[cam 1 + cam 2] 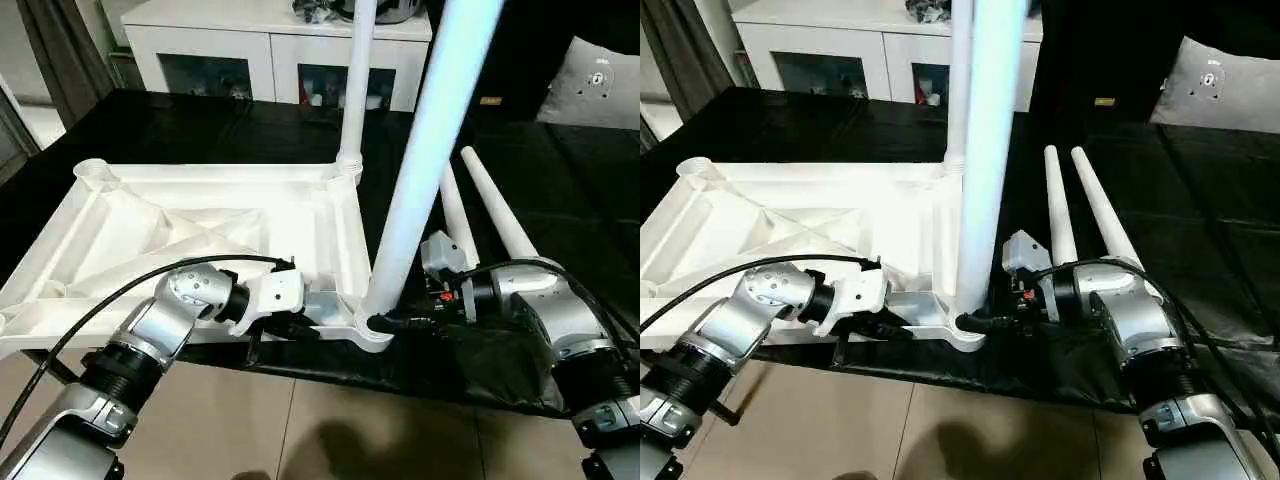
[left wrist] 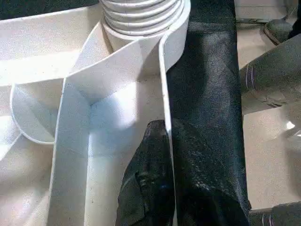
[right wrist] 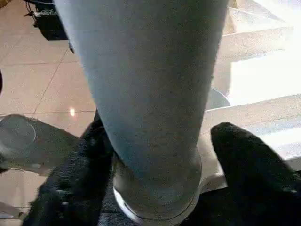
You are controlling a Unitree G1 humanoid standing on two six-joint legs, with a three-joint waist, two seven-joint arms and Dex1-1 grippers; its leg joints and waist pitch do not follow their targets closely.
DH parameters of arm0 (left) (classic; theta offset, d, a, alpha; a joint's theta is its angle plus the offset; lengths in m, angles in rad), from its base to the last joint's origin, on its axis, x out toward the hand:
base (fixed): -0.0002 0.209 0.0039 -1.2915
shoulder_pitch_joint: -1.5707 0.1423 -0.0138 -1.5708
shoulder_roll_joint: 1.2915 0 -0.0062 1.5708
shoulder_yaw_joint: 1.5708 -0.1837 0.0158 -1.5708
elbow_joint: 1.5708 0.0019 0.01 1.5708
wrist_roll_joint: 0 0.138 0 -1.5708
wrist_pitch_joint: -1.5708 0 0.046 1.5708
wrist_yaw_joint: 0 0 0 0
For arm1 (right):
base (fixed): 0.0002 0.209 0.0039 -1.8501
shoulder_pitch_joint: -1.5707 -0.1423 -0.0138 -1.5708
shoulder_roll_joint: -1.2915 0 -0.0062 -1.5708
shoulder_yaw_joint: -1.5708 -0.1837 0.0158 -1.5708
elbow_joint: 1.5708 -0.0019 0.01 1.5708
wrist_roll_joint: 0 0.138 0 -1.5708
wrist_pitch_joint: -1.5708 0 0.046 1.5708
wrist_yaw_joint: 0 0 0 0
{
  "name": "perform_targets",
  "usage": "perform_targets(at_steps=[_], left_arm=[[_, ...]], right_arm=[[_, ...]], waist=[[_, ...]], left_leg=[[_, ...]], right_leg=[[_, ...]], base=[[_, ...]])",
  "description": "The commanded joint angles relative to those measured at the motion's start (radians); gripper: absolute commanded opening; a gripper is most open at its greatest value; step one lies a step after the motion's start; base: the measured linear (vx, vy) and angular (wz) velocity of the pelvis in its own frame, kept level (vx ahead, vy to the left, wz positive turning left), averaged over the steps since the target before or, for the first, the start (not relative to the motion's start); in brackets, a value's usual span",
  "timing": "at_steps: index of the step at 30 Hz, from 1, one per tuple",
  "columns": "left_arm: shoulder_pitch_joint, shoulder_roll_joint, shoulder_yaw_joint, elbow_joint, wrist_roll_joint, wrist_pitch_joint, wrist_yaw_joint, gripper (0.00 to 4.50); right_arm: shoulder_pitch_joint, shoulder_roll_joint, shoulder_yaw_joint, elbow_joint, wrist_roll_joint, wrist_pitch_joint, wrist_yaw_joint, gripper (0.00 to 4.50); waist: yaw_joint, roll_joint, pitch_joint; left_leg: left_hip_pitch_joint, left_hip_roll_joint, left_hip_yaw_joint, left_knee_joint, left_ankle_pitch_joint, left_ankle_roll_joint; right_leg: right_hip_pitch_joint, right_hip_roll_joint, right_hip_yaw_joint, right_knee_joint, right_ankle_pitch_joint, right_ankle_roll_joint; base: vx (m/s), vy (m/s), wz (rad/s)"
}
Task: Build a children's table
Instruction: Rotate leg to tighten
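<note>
The white table top [image 1: 200, 215] lies upside down on the black worktable, ribs and round corner sockets facing up. One white leg [image 1: 355, 80] stands in the far right socket. A second leg [image 1: 430, 140] stands in the near right socket, its ribbed base [image 2: 141, 14] seated in the collar. My right gripper [image 3: 157, 155] is shut on this leg's base, a black finger [image 3: 80, 179] on either side. My left gripper [image 1: 300, 325] is shut on the top's near rim [image 2: 165, 94], just left of that socket. Two loose legs [image 1: 495, 205] lie on the cloth at the right.
The worktable's front edge [image 1: 330, 375] runs just under both wrists, with tiled floor [image 1: 350, 430] below. A white cabinet [image 1: 270, 50] stands behind the table and a grey cushion [image 1: 595, 85] at the back right. A black cable [image 1: 120, 290] loops over my left forearm.
</note>
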Motion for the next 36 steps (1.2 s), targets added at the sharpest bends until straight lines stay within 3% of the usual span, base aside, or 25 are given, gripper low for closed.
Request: perform_targets(at_steps=[1, 3, 10, 16, 22, 25, 26, 28, 29, 31, 32, 34, 36], left_arm=[[-0.002, 0.003, -0.044, 0.011, 0.025, -0.011, -0.037, 0.0], [-0.002, 0.001, -0.045, 0.017, 0.023, -0.016, -0.038, 0.0], [-0.003, 0.0, -0.044, 0.035, 0.023, -0.032, -0.042, 0.0], [0.002, 0.003, -0.042, 0.033, 0.017, -0.025, -0.047, 0.0], [0.015, -0.02, -0.013, -0.01, -0.021, 0.078, -0.026, 0.0], [0.025, -0.05, 0.012, -0.064, -0.048, 0.193, 0.023, 0.0], [0.026, -0.058, 0.017, -0.072, -0.049, 0.212, 0.038, 0.0], [0.024, -0.097, 0.041, -0.096, -0.058, 0.283, 0.105, 0.0], [0.021, -0.139, 0.064, -0.117, -0.069, 0.355, 0.168, 0.0], [0.02, -0.146, 0.067, -0.119, -0.07, 0.365, 0.178, 0.0], [0.01, -0.198, 0.086, -0.113, -0.064, 0.409, 0.255, 0.0], [0.0, -0.243, 0.101, -0.1, -0.054, 0.439, 0.324, 0.0], [-0.009, -0.294, 0.12, -0.085, -0.046, 0.46, 0.402, 0.0]], right_arm=[[0.009, 0.0, 0.01, -0.012, 0.009, 0.011, 0.01, 3.08], [0.012, -0.001, 0.012, -0.014, 0.015, 0.02, 0.02, 3.08], [0.02, -0.005, 0.016, -0.01, 0.017, 0.03, 0.036, 2.36], [0.035, 0.008, 0.014, -0.026, 0.039, 0.059, 0.04, 2.05], [0.077, 0.034, 0.003, -0.081, 0.075, 0.122, 0.007, 2.01], [0.082, 0.084, -0.019, -0.106, 0.058, 0.205, -0.139, 2.01], [0.081, 0.098, -0.026, -0.107, 0.053, 0.217, -0.173, 2.01], [0.07, 0.149, -0.048, -0.103, 0.033, 0.254, -0.294, 2.01], [0.061, 0.19, -0.062, -0.105, 0.02, 0.3, -0.389, 2.01], [0.06, 0.197, -0.064, -0.105, 0.017, 0.306, -0.403, 2.01], [0.043, 0.242, -0.085, -0.087, -0.001, 0.349, -0.513, 2.01], [0.025, 0.282, -0.107, -0.064, -0.017, 0.387, -0.613, 2.01], [0.013, 0.313, -0.112, -0.039, -0.032, 0.387, -0.673, 2.01]], waist=[[0.001, -0.013, -0.063], [0.001, -0.01, -0.062], [0.003, -0.01, -0.063], [0.006, -0.008, -0.064], [0.008, -0.007, -0.064], [0.006, -0.005, -0.061], [0.001, -0.007, -0.059], [-0.01, -0.008, -0.052], [-0.024, -0.009, -0.046], [-0.035, -0.011, -0.045], [-0.038, 0.001, -0.045], [-0.053, -0.006, -0.047], [-0.063, -0.006, -0.049]], left_leg=[[-0.002, 0.097, -0.033, -0.066, -0.034, 0.114], [-0.003, 0.097, -0.034, -0.066, -0.037, 0.112], [-0.003, 0.096, -0.033, -0.066, -0.041, 0.108], [-0.002, 0.097, -0.034, -0.066, -0.044, 0.104], [-0.001, 0.101, -0.035, -0.068, -0.04, 0.101], [0.001, 0.097, -0.035, -0.07, -0.056, 0.086], [0.0, 0.1, -0.035, -0.072, -0.061, 0.075], [0.002, 0.092, -0.037, -0.076, -0.104, 0.053], [0.009, 0.083, -0.036, -0.076, -0.139, 0.027], [0.002, 0.076, -0.039, -0.076, -0.151, 0.029], [0.007, 0.077, -0.039, -0.075, -0.154, 0.03], [0.01, 0.078, -0.041, -0.076, -0.16, 0.023], [0.009, 0.072, -0.039, -0.072, -0.148, 0.031]], right_leg=[[0.056, -0.116, 0.087, -0.06, -0.212, -0.132], [0.057, -0.115, 0.086, -0.061, -0.219, -0.13], [0.057, -0.115, 0.086, -0.063, -0.225, -0.125], [0.057, -0.114, 0.085, -0.063, -0.227, -0.12], [0.056, -0.116, 0.087, -0.06, -0.207, -0.131], [0.055, -0.115, 0.086, -0.067, -0.247, -0.125], [0.056, -0.116, 0.088, -0.065, -0.253, -0.125], [0.057, -0.117, 0.084, -0.081, -0.342, -0.106], [0.056, -0.116, 0.079, -0.098, -0.45, -0.073], [0.063, -0.116, 0.073, -0.108, -0.509, -0.033], [0.058, -0.113, 0.074, -0.111, -0.507, -0.029], [0.055, -0.108, 0.071, -0.111, -0.481, -0.036], [0.055, -0.108, 0.071, -0.113, -0.465, -0.043]], base=[[0.0, 0.0, 0.0], [0.0, 0.0, 0.0], [0.0, 0.0, 0.0], [0.0, 0.0, 0.0], [0.0, 0.0, 0.0], [0.0, 0.0, 0.0], [0.0, 0.0, 0.0], [0.0, 0.0, 0.0], [0.0, 0.0, 0.0], [0.0, 0.0, 0.0], [0.0, 0.0, 0.0], [0.0, 0.0, 0.0], [0.0, 0.0, 0.0]])
